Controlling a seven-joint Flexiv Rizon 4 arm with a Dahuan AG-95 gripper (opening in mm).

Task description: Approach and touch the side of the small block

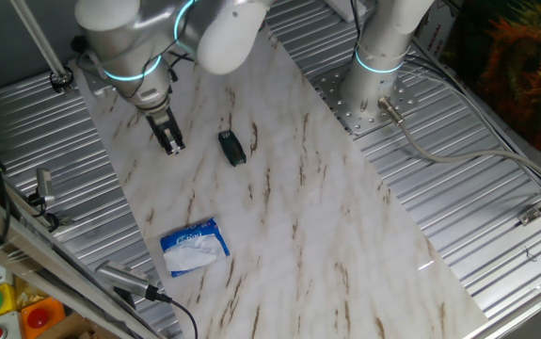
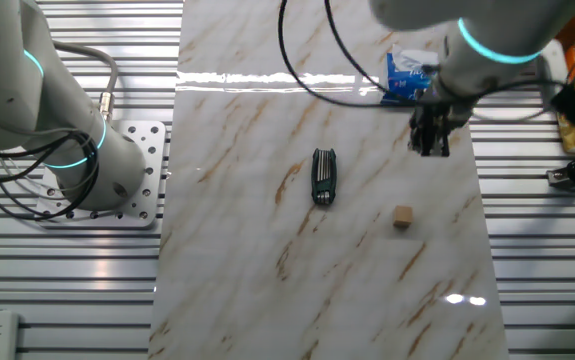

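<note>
gripper (image 2: 429,146): we read the fingers as close together, pinching nothing; the gap is too small to be sure, so we cannot tell for certain.
gripper height: tip points down at the marble table (image 2: 267,290); it hovers and does not touch.
small block (image 2: 402,217): tan cube on the marble, clear of the gripper, nothing touching it. in the one fixed view we do not see it; the arm likely hides it.
key relation: in the other fixed view the block lies below the gripper tip and a little left, i.e. toward the camera edge of the table. no real long axis, it is a cube.
landmark, black oblong object (image 2: 323,177): block sits right of it and slightly nearer that camera; gripper is right of it and farther off.
blue-white packet (image 2: 405,74): beyond the gripper, away from the block.
arm pose (image 1: 138,38): wrist bent over the table, fingers vertical, reaching in from the side.
our judgement: approach not finished; next move is lowering and sliding toward the block's near face.
risk: coming in too fast may shove the light cube.
</note>
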